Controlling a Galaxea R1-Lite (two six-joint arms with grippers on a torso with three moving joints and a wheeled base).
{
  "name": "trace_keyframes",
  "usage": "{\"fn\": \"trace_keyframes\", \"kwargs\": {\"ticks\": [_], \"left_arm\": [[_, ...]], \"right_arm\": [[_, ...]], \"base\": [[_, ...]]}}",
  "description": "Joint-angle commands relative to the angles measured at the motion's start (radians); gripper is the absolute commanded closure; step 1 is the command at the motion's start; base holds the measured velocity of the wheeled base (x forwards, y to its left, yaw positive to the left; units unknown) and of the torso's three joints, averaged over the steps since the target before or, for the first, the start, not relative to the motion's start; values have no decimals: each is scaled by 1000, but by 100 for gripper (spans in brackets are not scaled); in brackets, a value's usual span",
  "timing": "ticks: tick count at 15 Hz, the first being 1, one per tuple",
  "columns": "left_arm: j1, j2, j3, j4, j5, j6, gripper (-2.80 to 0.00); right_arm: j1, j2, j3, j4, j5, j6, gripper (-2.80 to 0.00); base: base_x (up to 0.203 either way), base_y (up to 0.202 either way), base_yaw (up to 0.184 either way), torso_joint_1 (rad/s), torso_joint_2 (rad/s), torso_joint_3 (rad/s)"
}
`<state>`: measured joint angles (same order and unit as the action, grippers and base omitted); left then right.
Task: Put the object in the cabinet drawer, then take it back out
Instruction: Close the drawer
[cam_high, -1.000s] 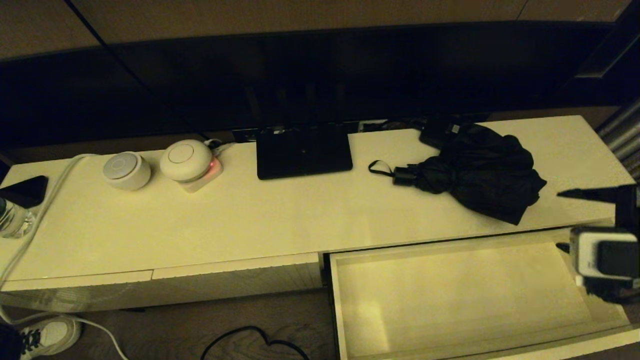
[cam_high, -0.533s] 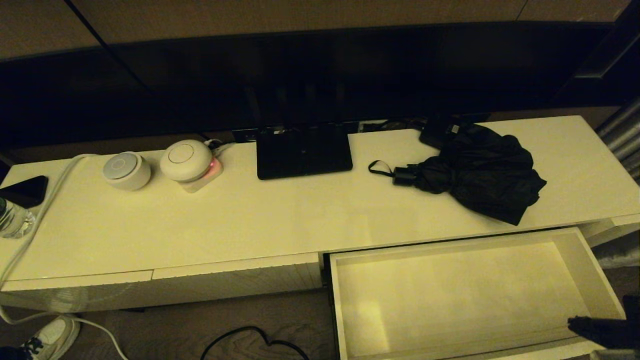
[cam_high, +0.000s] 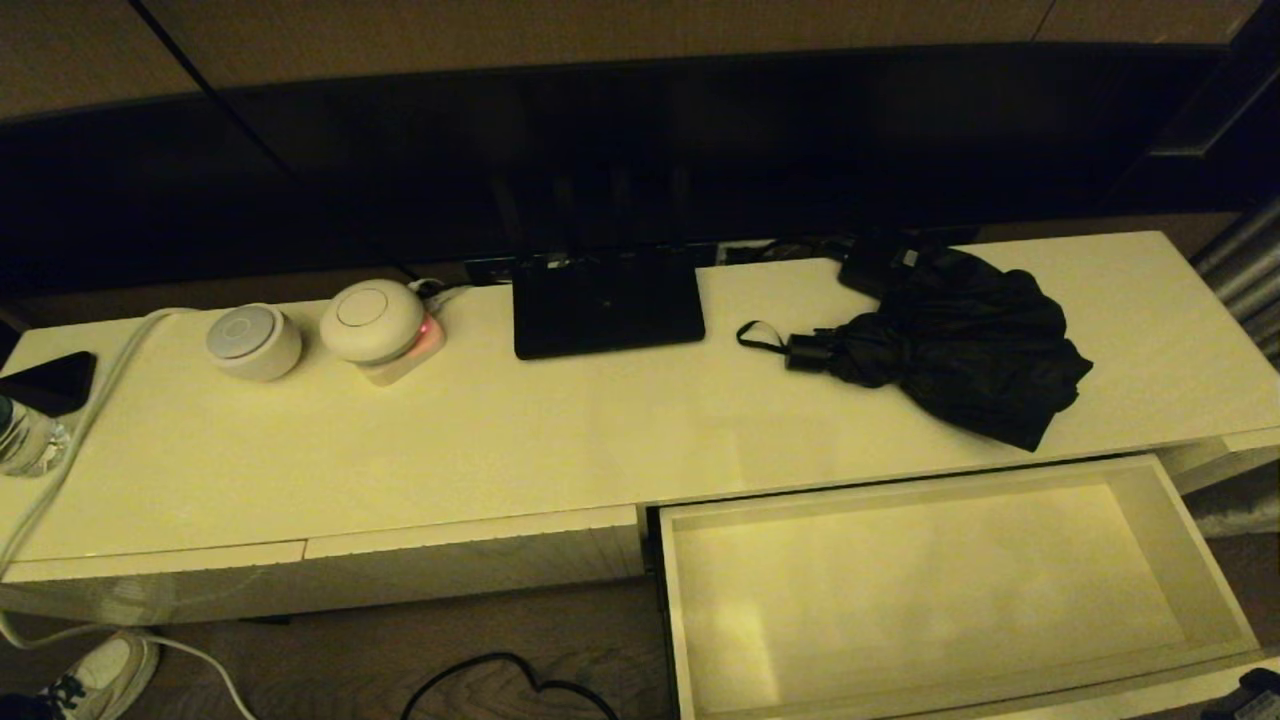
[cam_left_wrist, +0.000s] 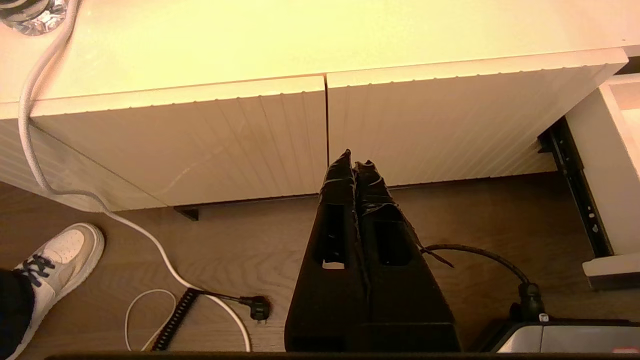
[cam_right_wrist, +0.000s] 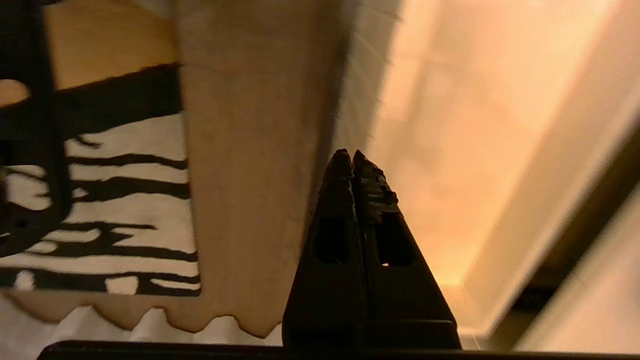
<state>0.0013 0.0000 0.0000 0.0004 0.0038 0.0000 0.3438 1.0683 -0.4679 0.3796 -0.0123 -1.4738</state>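
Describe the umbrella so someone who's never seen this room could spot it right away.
Find the long cream cabinet top; the umbrella lies at its right end, just behind the open drawer. Unlike the flat black router beside it, it is bunched black fabric with a short handle and strap loop.

I count: one umbrella (cam_high: 960, 340), one open drawer (cam_high: 940, 590), two round white things (cam_high: 252, 340) (cam_high: 372, 320), one black router (cam_high: 607, 303), one shoe (cam_high: 100, 672).

Black router (cam_high: 607, 305) mid-cabinet-top — two round white devices (cam_high: 253, 341) left; white sneaker (cam_left_wrist: 55, 253) on floor.
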Motion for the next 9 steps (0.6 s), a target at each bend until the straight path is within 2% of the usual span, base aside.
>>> {"fn": "trace_keyframes", "kwargs": {"ticks": [1,5,9], "left_arm": [[0,0,3,0,1,0,0],[0,0,3,0,0,0,0],[0,0,3,0,1,0,0]], "right_arm": [[26,93,13,4,0,-9,0],[32,230,-5,-37,0,2,0],[55,377,-3,-196,-9,53,0]], "base": [[0,0,0,0,0,0],[0,0,0,0,0,0],[0,0,0,0,0,0]]}}
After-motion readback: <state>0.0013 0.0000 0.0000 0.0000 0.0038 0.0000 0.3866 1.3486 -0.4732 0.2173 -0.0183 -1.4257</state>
